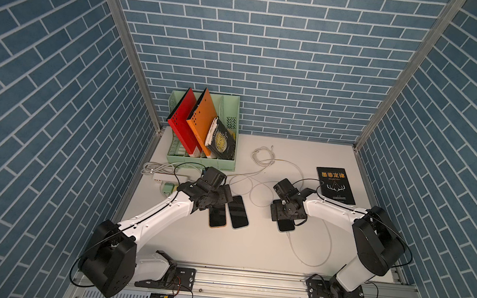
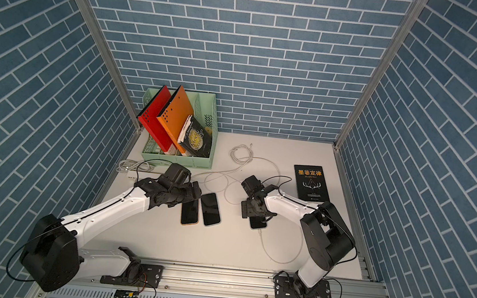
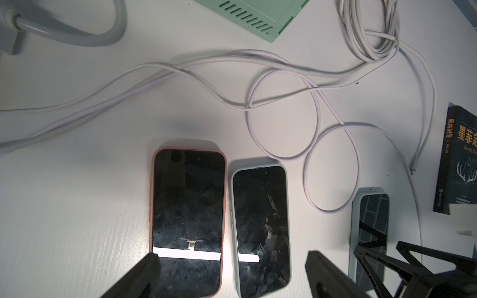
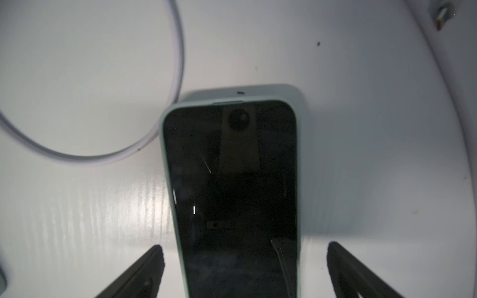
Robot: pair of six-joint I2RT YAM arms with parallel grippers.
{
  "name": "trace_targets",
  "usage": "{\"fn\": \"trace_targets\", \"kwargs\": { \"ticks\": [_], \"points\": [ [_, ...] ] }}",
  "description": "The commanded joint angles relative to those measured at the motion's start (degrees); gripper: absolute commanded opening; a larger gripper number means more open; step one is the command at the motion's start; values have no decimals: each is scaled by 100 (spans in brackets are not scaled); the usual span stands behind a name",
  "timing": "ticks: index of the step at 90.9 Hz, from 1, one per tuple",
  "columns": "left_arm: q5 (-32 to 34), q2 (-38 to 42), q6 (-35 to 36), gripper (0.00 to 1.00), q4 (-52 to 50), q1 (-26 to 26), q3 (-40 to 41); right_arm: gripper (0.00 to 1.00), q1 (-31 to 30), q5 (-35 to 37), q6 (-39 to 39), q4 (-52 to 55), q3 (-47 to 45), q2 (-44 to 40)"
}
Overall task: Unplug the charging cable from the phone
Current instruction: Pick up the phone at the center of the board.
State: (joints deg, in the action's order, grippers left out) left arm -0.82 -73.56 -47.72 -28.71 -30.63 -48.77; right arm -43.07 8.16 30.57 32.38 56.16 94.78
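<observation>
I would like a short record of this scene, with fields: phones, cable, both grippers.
plugged phone: under right gripper, screen up
charging cable: plugged into that phone's near end
right gripper: open, fingers either side of phone, apart from it
left gripper: open, above orange-cased phone and pale-cased phone beside it
task: not yet done

Pale-cased phone (image 4: 232, 180), flat, screen up; white charging cable (image 1: 311, 264) in its near end.

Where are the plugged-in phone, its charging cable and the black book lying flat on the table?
plugged-in phone (image 4: 232, 193): right wrist view, middle of its dark screen.
charging cable (image 1: 311, 265): a top view, lowest bend of its loop.
black book (image 1: 335, 185): a top view, middle of its cover.
</observation>
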Motion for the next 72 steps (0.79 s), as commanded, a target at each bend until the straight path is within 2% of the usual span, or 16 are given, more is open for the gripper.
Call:
{"fn": "trace_targets", "kwargs": {
  "ticks": [1,27,42,55,72],
  "points": [
    [-41,60,63,93,40,-16,102,99,-94,-123,-148,112,-37,118],
    [-101,93,43,93,50,-15,125,100,-101,-84,-119,-37,-147,181],
    [-119,131,29,93,50,-18,139,96,-96,-34,-112,-72,-175,236],
    [-137,124,29,93,50,-13,165,91,-95,-21,-112,-119,-197,301],
    [-155,83,43,93,76,-16,158,79,-97,-26,-112,-253,-295,285]
  ]
}}
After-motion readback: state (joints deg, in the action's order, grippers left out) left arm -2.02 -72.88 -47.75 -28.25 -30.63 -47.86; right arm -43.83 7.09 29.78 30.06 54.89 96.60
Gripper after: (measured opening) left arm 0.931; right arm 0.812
